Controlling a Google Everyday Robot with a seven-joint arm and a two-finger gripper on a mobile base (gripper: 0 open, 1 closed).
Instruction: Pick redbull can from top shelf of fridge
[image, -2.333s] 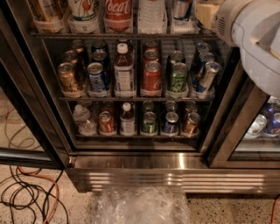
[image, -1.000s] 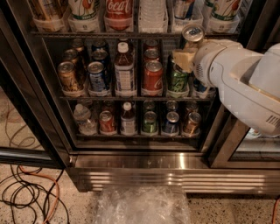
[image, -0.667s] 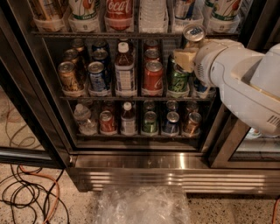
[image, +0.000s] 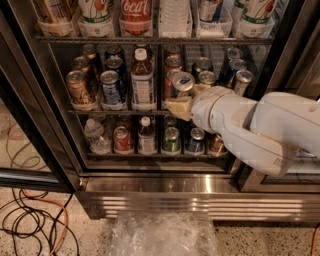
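Since the gripper (image: 179, 105) appears clamped on the redbull can (image: 183, 82), the can stands directly above it, long axis near upright, well below the top shelf (image: 100, 39), before the fridge (image: 160, 192) middle rack (image: 115, 112).

White script "Coca-Cola", cut off by the upper edge, stands on the red label of the cola can (image: 136, 10) on the top shelf (image: 150, 39) of the fridge (image: 165, 192). Labels on the other drinks (image: 112, 87) are not legible. The gripper (image: 180, 101), in front of the middle rack (image: 120, 112), clasps the redbull can (image: 182, 82), whose markings cannot be read.
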